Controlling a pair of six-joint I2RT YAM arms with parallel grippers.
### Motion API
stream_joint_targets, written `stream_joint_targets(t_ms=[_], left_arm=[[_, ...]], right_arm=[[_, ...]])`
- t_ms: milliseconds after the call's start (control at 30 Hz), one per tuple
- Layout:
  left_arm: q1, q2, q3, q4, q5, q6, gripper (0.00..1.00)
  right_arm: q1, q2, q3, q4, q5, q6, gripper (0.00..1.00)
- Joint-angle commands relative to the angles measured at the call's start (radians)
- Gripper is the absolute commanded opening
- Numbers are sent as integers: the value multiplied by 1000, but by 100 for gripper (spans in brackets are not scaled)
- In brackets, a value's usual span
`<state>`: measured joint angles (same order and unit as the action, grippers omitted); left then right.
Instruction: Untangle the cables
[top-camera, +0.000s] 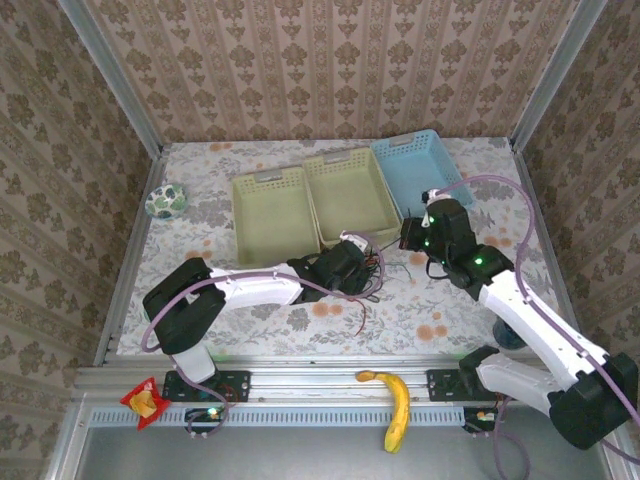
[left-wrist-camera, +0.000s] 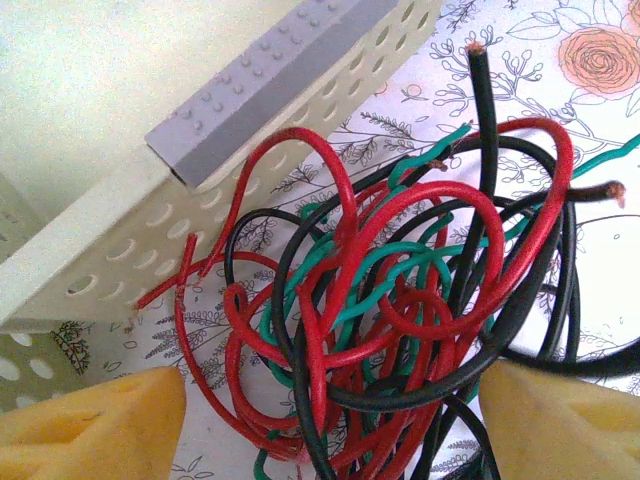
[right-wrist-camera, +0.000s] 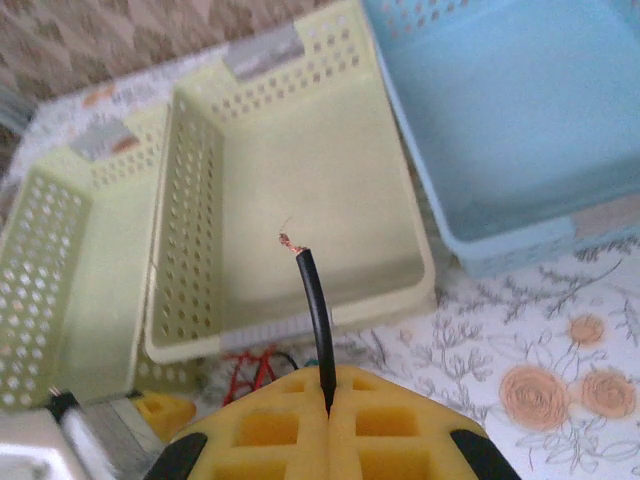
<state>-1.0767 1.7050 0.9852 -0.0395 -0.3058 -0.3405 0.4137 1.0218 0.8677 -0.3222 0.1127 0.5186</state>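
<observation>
cables (left-wrist-camera: 372, 300) bunched inside parted left claw (left-wrist-camera: 332, 400) | black cable (right-wrist-camera: 317, 310) pinched in closed right claw (right-wrist-camera: 328, 400)

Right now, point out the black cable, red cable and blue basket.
black cable (right-wrist-camera: 318, 320), right wrist view, straight strand's middle
red cable (left-wrist-camera: 300, 133), left wrist view, top of loop
blue basket (right-wrist-camera: 500, 110), right wrist view, bare floor
</observation>
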Motion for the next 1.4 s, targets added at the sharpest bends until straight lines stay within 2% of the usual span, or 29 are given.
stream_joint_targets(t_ms=[0, 133, 433, 667, 933, 1100, 1267, 1367], left_arm=[[12, 5, -6, -34, 4, -15, 78], [15, 13, -10, -40, 5, -16, 77], [17, 36, -3, -64, 5, -15, 64], [17, 44, -10, -75, 3, -15, 64], [18, 15, -29, -68, 14, -14, 59], [28, -13, -62, -59, 16, -36, 45], [30, -21, -72, -67, 7, -44, 44], [32, -21, -72, -69, 0, -51, 46]], right_arm=[[-16, -41, 53, -15, 64, 35, 0], [-30, -71, 79, -9, 114, 43, 0], [-99, -146, 170, 35, 169, -13, 0], [-148, -169, 282, 96, 189, -89, 0], [-199, -146, 350, 43, 141, -60, 0], [-297, -160, 383, 68, 122, -17, 0], [-371, -130, 510, 137, 65, -15, 0], [-378, -75, 623, 148, -29, -17, 0]])
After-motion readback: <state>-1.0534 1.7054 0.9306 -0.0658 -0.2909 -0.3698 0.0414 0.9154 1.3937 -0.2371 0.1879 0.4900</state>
